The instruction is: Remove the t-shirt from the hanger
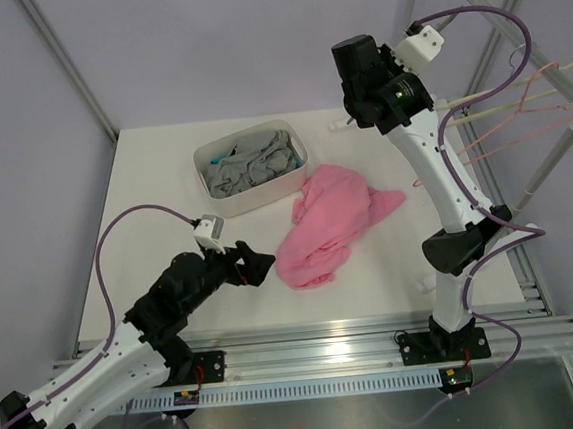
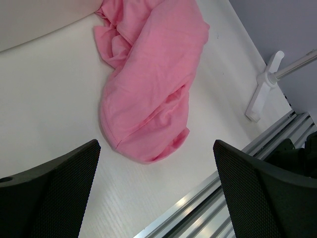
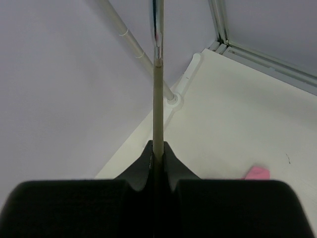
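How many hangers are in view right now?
3. A cream hanger is clamped in the right tool. Another cream hanger and the pink wire hanger hang on the rack at the table's right side. More could be hidden out of frame.

The left side of the table (image 1: pixel 154 196) lies bare. The left gripper (image 1: pixel 259 262), fingers spread wide, has an unblocked path to the near end of the t-shirt (image 1: pixel 328 226). Just behind the t-shirt, the tub (image 1: pixel 260 194) closes off the rear. On the right, the right arm (image 1: pixel 444 181) and the rack (image 1: pixel 552 156) crowd the table edge. The right gripper (image 3: pixel 157 148), clamped on the hanger (image 3: pixel 157 104), is raised high above the table.
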Motion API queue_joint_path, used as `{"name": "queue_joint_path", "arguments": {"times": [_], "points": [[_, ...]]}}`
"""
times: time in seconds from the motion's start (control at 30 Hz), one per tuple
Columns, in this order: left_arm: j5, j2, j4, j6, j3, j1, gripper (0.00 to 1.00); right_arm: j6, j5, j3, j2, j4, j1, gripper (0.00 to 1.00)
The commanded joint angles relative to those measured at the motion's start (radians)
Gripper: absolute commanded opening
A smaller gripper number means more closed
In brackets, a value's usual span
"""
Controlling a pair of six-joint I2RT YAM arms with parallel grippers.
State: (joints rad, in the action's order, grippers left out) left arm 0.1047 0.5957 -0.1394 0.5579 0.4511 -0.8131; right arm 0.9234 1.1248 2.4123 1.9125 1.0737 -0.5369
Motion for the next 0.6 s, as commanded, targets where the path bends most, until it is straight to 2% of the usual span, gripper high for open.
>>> {"name": "queue_joint_path", "arguments": {"times": [0.0, 0.33, 0.57], "points": [[-0.026, 0.004, 0.086, -0.003, -0.012, -0.001, 0.99, 0.023, 0.059, 0.015, -0.015, -0.037, 0.038, 0.00], [-0.069, 0.049, 0.101, -0.018, -0.006, -0.001, 0.99, -0.049, 0.075, 0.025, -0.016, -0.147, 0.064, 0.00], [-0.085, 0.049, 0.124, -0.026, -0.019, -0.001, 0.99, 0.021, -0.026, 0.077, -0.003, -0.081, 0.138, 0.00]]}}
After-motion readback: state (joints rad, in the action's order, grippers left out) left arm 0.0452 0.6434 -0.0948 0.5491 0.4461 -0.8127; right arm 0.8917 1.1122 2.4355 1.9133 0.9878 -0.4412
